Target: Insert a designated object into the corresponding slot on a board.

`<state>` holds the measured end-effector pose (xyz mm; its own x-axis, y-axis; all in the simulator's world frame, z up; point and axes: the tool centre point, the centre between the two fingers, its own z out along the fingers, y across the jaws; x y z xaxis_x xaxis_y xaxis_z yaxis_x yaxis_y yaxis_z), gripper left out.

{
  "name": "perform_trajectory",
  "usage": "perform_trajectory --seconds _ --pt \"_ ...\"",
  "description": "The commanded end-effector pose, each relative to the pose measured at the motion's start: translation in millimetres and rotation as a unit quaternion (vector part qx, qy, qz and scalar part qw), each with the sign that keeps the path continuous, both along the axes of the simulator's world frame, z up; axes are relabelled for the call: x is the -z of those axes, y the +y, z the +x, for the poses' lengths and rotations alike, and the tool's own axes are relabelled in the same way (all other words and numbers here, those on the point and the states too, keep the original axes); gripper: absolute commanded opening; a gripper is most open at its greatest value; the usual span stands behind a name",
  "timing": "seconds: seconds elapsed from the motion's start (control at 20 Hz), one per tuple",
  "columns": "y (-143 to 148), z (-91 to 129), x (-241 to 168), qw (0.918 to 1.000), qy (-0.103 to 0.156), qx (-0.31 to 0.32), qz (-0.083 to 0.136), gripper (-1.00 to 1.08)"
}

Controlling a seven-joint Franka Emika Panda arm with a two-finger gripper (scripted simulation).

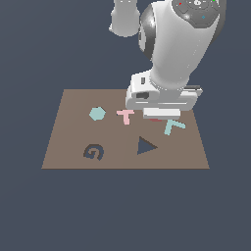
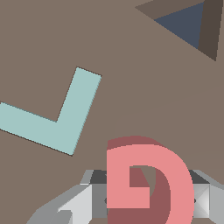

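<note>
The designated object, a salmon-red G block (image 2: pixel 148 183), lies flat between my gripper's (image 2: pixel 149 199) grey fingers (image 2: pixel 87 201), which press on its two sides. In the exterior view only a red sliver of the object (image 1: pixel 155 119) shows under the lowered gripper (image 1: pixel 156 116), at the back right of the brown board (image 1: pixel 63 147). The slot, a dark G-shaped recess (image 1: pixel 93 152), is at the board's front left, far from the gripper.
A teal L piece (image 1: pixel 172 126) (image 2: pixel 57 113) lies just beside the gripper. A pale pink T (image 1: pixel 125 116) and a teal hexagon (image 1: pixel 97 113) sit further to the exterior view's left. A dark triangular recess (image 1: pixel 145 145) (image 2: pixel 188 26) is at front centre.
</note>
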<state>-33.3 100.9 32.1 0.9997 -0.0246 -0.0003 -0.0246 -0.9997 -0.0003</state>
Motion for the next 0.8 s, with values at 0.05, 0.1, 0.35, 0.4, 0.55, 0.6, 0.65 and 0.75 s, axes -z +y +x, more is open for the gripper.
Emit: perform_trajectory --seconds 0.05,0.1,0.35,0.4,0.55,0.6,0.65,0.75 --pt "-2 19 -1 0.9979 0.0 0.064 0.0 -1.0" --pt "-3 25 -1 0.9964 0.0 0.085 0.0 -1.0" --pt "-14 59 -2 0.9798 0.0 0.2 0.0 -1.0" --pt "-18 65 -3 0.9747 0.0 0.224 0.0 -1.0" --pt "-30 84 -3 0.9557 0.0 0.294 0.0 -1.0" --pt "-34 90 -4 0.9482 0.0 0.318 0.0 -1.0" --pt "-39 95 -4 0.94 0.0 0.341 0.0 -1.0" --pt "-50 106 -4 0.9221 0.0 0.387 0.0 -1.0"
